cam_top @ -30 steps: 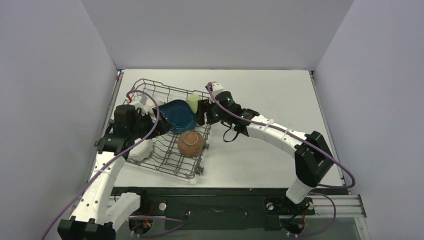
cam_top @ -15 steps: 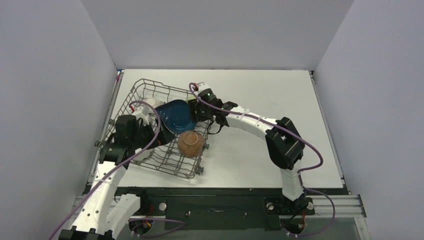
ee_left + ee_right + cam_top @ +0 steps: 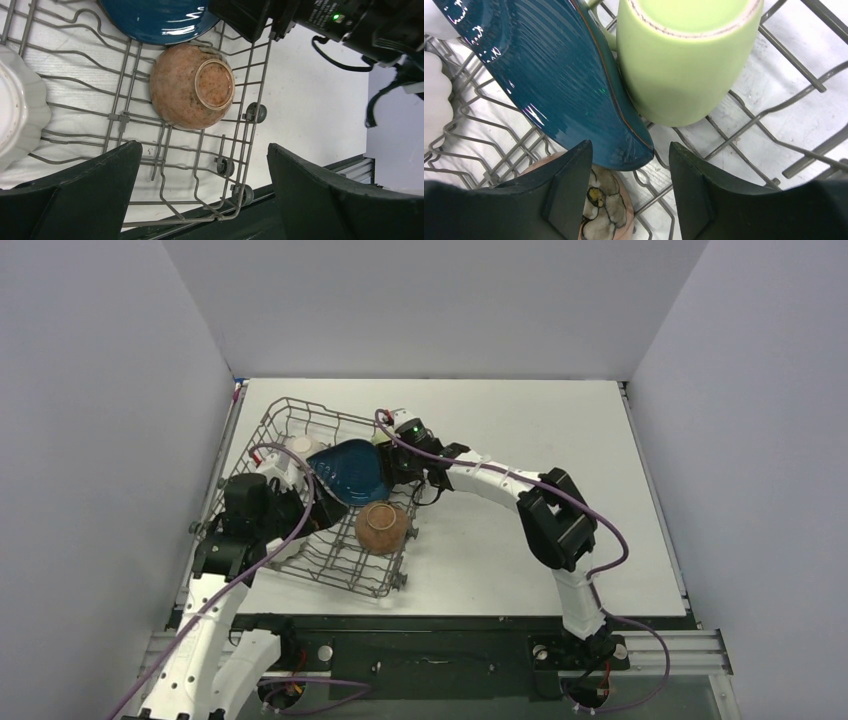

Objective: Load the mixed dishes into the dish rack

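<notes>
Inside the dish rack (image 3: 320,558), the dark blue dish (image 3: 549,75) leans on edge, long axis 11-to-5 o'clock, beside the green mug (image 3: 684,65); the brown bowl (image 3: 192,85) lies foot-up. Left hand (image 3: 202,150) and right hand (image 3: 630,145) gape, released.

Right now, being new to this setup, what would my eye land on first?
The dark blue dish, standing tilted in the dish rack, with the light green mug beside it below the open right gripper. Next, the brown bowl, upside down by the rack's right edge.
</notes>
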{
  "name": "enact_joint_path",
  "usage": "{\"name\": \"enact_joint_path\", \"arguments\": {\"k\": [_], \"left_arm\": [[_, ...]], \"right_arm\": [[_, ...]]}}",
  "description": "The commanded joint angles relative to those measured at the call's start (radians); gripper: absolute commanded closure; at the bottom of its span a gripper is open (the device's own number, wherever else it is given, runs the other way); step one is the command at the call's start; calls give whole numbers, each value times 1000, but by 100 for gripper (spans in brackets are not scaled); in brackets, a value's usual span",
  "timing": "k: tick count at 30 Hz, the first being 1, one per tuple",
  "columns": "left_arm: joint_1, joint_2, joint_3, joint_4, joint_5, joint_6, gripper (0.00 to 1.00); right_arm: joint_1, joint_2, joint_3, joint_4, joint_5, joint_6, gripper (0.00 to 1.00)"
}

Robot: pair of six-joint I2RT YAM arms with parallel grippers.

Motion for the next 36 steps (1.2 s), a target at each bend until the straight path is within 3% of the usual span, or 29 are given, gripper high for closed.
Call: {"name": "enact_joint_path", "arguments": {"k": [1,12,21,25,33,36], "left_arm": [[-5,-19,116,-20,-6,3,4],[-5,-31,233,-80,-18,4,4],[-5,-38,249,-102,-44,20,4],[-5,-45,244,-103,-49,20,4],[-5,-55,255,-116,-58,25,4],[-4,-66,261,-122,-75,30,4]], "right_arm": [[-13,25,33,99,-72,-21,48],[-32,63,3,239,-129,3,61],[-11,24,-23,298,-116,-61,87],[6,-3,-24,283,-57,-96,99],[73,-62,-29,267,185,-215,100],[133,-77,-22,270,299,-327,100]]}}
